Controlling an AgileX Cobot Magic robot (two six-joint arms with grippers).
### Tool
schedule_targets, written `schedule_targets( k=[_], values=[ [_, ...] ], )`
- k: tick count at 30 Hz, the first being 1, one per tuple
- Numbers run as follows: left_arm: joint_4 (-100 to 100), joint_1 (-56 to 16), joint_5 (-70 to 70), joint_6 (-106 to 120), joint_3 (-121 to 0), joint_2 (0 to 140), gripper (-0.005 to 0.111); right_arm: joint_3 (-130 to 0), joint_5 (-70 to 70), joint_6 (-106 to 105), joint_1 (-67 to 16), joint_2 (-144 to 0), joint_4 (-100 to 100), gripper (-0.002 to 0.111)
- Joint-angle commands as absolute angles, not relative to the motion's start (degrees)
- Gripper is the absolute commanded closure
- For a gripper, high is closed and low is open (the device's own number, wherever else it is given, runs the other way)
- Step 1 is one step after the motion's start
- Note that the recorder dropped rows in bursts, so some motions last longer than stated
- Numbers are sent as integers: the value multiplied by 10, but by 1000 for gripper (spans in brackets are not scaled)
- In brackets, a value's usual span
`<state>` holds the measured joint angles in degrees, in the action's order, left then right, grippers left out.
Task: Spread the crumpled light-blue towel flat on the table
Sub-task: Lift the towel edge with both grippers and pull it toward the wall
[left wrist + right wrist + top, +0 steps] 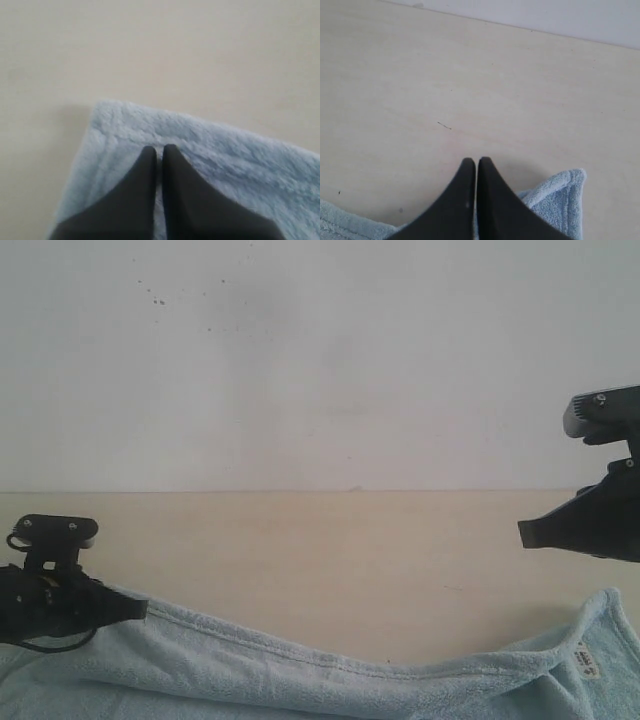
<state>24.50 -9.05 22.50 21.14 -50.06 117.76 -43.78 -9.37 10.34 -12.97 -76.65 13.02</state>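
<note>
The light-blue towel (300, 680) lies along the near edge of the table (330, 560). Its far hem sags in the middle and a white label (587, 660) shows near its right corner. My left gripper (140, 608) hangs low over the towel's left corner (115, 130). Its black fingers (145, 190) are together with only a thin slit between them, and the cloth beneath looks flat and unpinched. My right gripper (522, 530) is shut with nothing in it, raised above the table near the folded right corner (560, 200).
A white wall (320, 360) with a few dark specks rises behind the table. Bare beige tabletop (470, 90) stretches from the towel's far hem to the wall. The towel runs out of view at the bottom.
</note>
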Motion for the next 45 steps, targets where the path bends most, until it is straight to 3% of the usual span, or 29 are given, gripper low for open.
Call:
schedule_targets(
  k=[1, 10, 17, 23, 33, 45],
  values=[
    [268, -58, 276, 204, -510, 1179, 102, -440, -88, 99, -126, -767, 132, 107],
    [270, 26, 173, 144, -561, 1210, 102, -440, -88, 97, -126, -770, 145, 107],
    [94, -15, 133, 33, -561, 1150, 102, -455, -95, 134, -63, -837, 149, 107],
    [73, -46, 99, 30, -561, 1086, 102, -455, -104, 112, -44, -866, 149, 107],
    [53, -47, -162, 80, -592, 1018, 103, -455, -96, 117, -45, -866, 140, 107],
    [65, -47, -169, 83, -593, 1072, 103, -455, -126, 117, -45, -866, 126, 107]
  ],
)
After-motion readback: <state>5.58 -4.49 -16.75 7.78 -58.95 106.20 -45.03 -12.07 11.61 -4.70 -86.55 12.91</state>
